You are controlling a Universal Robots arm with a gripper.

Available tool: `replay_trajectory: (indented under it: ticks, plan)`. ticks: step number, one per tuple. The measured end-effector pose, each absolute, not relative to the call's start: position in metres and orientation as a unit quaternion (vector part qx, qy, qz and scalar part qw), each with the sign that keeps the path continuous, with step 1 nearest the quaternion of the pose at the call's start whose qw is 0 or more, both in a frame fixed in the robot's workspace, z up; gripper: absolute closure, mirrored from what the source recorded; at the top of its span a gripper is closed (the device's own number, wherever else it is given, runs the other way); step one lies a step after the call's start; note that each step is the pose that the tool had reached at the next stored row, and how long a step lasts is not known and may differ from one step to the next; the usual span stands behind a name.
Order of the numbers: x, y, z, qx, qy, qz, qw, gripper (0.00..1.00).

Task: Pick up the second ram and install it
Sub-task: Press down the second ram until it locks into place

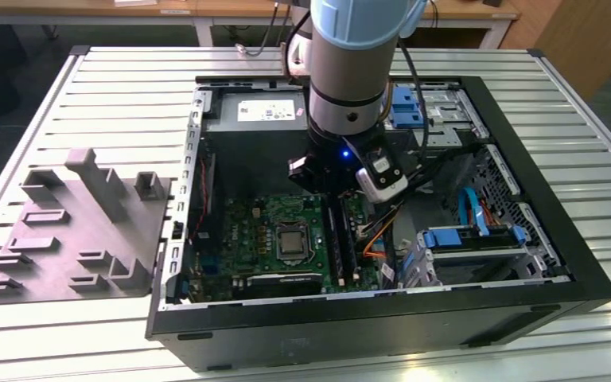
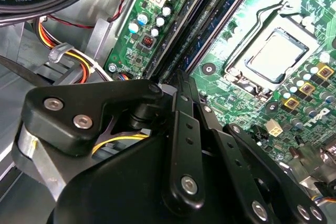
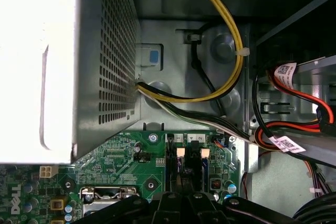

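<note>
With the black claw (image 2: 181,85) low over the green motherboard (image 1: 274,239), the second ram (image 2: 210,22), a dark-blue stick, lies along the long black slots (image 1: 337,235). Claw looks clenched on its edge, uncertain. Risk: tilt leaves one end unseated.

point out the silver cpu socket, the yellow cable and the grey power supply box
silver cpu socket (image 2: 274,56), second wrist view, metal lid centre
yellow cable (image 3: 231,30), first wrist view, upper curve
grey power supply box (image 1: 258,111), exterior view, top face
</note>
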State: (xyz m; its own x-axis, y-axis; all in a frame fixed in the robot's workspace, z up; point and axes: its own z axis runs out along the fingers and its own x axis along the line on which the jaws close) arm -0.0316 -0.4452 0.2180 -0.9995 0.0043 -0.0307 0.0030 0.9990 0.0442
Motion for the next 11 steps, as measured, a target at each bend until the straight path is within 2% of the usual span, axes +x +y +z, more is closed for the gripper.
replay_trajectory:
  ticks: [11]
  plan:
    - [-0.032,-0.446,0.231,0.002,1.0,0.022,0.015,0.9]
